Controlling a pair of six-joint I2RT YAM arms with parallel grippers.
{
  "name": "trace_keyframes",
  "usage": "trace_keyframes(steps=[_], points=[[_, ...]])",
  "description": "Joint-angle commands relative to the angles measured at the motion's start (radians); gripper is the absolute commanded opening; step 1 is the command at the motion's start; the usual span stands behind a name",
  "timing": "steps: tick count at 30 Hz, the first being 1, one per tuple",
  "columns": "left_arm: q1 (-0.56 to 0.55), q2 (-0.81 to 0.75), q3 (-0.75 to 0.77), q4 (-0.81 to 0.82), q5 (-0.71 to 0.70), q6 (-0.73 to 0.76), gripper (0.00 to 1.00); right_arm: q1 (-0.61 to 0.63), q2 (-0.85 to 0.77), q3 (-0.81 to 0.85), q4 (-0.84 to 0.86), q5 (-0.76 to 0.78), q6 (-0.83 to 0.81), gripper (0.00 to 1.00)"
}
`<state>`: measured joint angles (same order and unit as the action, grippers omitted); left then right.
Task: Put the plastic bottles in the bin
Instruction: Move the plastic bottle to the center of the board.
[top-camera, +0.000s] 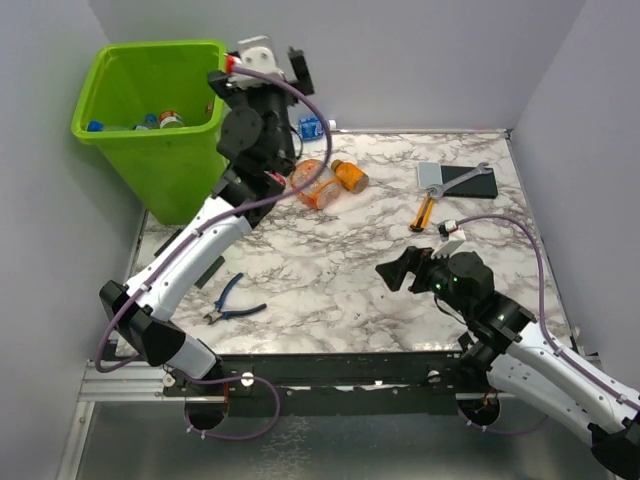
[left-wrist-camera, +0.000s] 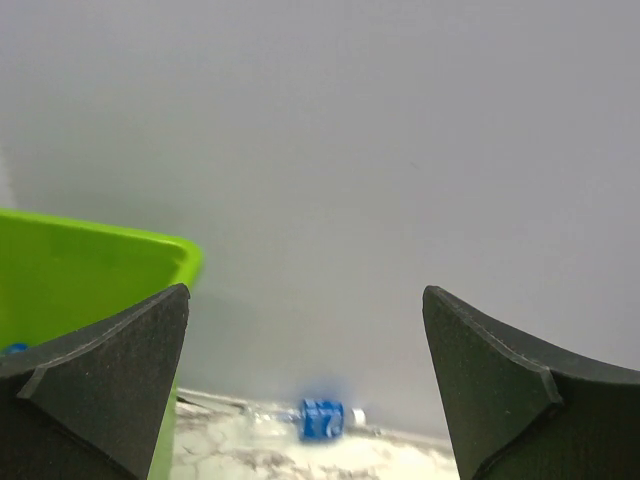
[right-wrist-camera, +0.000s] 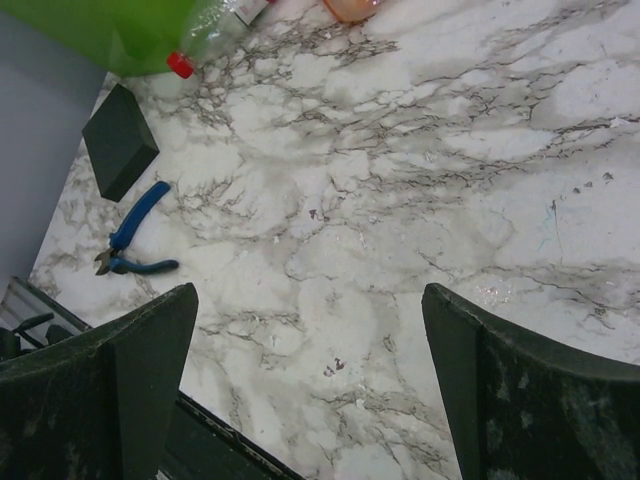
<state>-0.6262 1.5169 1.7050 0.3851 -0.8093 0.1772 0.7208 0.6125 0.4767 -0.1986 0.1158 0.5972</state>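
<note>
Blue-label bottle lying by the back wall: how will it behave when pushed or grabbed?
The blue-label bottle lies on its side, so a push would probably roll it. Its body looks clear, seemingly empty plastic: likely light and easy to squash.

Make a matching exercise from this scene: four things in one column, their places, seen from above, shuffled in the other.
Things:
1. bin
2. pliers
3. orange bottle
4. wrench

Places:
A. far right, lying across a black pad
B. near left
C. far left corner
D. far middle

Pairs: 1-C, 2-B, 3-D, 4-A
</note>
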Motion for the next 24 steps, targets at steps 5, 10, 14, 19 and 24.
trace_keyframes(steps=[5, 10, 14, 19, 24], points=[[-0.289, -0.142, -0.313, -0.077, 0.236, 0.328, 0.99, 0.008, 0.110, 0.079, 0.060, 0.130, -0.005, 0.98], [-0.292, -0.292, -0.592, -0.144, 0.370, 0.164, 0.99, 0.007, 0.210, 0.129, 0.033, 0.215, -0.001, 0.98], [-0.291, -0.344, -0.752, -0.169, 0.357, 0.023, 0.99, 0.007, 0.271, 0.150, 0.049, 0.241, 0.008, 0.98], [-0.279, -0.380, -0.873, -0.182, 0.346, -0.120, 0.99, 0.007, 0.364, 0.194, 0.060, 0.226, 0.021, 0.98], [-0.236, -0.369, -0.918, -0.220, 0.321, -0.173, 0.99, 0.006, 0.463, 0.207, 0.099, 0.207, 0.037, 0.98]])
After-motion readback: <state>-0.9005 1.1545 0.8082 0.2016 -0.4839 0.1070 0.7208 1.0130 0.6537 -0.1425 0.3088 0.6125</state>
